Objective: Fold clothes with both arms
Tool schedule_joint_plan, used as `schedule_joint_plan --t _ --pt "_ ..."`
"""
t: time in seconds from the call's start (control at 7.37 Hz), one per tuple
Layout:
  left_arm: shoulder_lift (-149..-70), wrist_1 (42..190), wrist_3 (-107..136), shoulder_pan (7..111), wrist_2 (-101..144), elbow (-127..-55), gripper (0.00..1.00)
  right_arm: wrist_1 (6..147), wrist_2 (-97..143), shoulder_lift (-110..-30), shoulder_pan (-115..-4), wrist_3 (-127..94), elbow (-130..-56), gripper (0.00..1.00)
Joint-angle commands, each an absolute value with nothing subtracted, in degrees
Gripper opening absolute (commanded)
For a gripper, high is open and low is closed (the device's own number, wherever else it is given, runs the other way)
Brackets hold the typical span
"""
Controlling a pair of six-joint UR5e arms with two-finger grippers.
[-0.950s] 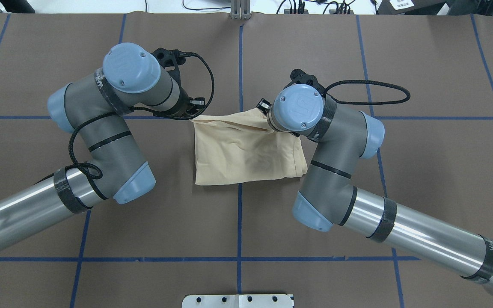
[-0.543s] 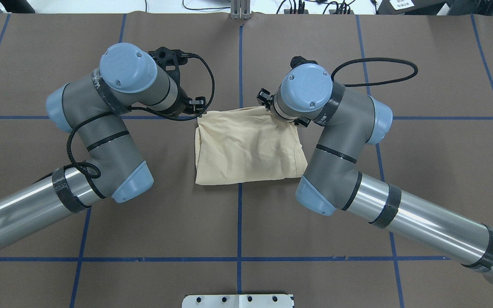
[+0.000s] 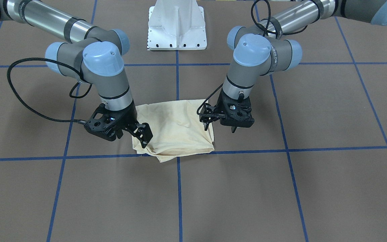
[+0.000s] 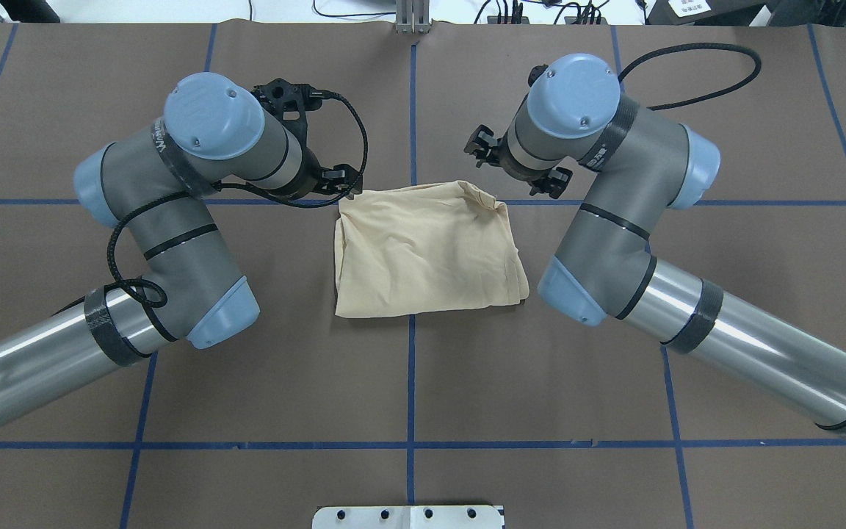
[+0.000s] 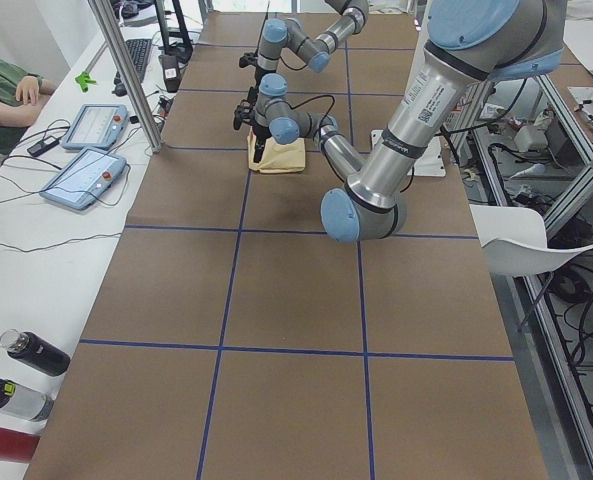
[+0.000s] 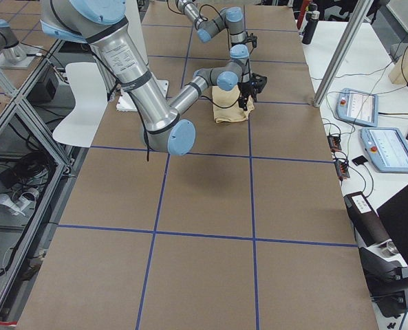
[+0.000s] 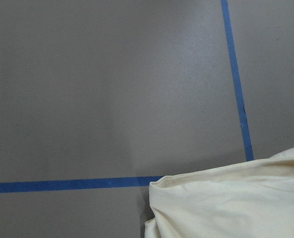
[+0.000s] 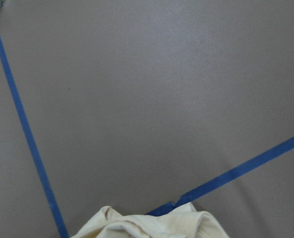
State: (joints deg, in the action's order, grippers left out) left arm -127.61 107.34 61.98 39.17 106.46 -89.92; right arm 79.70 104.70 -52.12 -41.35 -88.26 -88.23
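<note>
- Overhead exterior view: the shirt (image 4: 427,253) lies on the counter (image 4: 283,382) as a compact, roughly square bundle. It sits astride the centre tape line (image 4: 410,367), with its far edge along a cross line (image 4: 724,201). Judgement: this central spot keeps it within equal reach of both arms.
- Left gripper (image 3: 220,125): jaws apart and holding nothing. It hangs just beside the shirt's far left corner.
- Right gripper (image 3: 141,134): jaws apart and empty, raised by the far right corner. The front view alone cannot settle whether a fingertip grazes the fabric. The overhead view shows the gripper standing just beyond the corner.
- Wrist views: each shows one shirt corner at the frame's lower edge and bare counter beyond. No cloth sits between any fingers.
- Judgement: one gripper posted at each far corner suits a paired fold, with each arm taking its own side so the edge travels level.
- Defect noted: the far right corner (image 4: 485,200) is bunched and raised, while the left lies flatter. It may need smoothing before another fold.
- Print and neck label: not visible, so presumably folded inward or underneath.
</note>
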Motion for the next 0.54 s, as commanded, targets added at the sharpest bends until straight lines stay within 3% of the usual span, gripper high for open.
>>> schedule_joint_plan --t 0.0,0.41 --pt "-122.73 106.79 51.46 41.21 106.70 -95.07 1.00 84.17 109.84 -57.27 -47.43 -74.61 -91.03 1.00" --pt "-116.48 106.87 42.30 45.77 108.00 -100.27 1.00 85.60 121.42 -70.36 -63.13 -43.55 -94.66 1.00"
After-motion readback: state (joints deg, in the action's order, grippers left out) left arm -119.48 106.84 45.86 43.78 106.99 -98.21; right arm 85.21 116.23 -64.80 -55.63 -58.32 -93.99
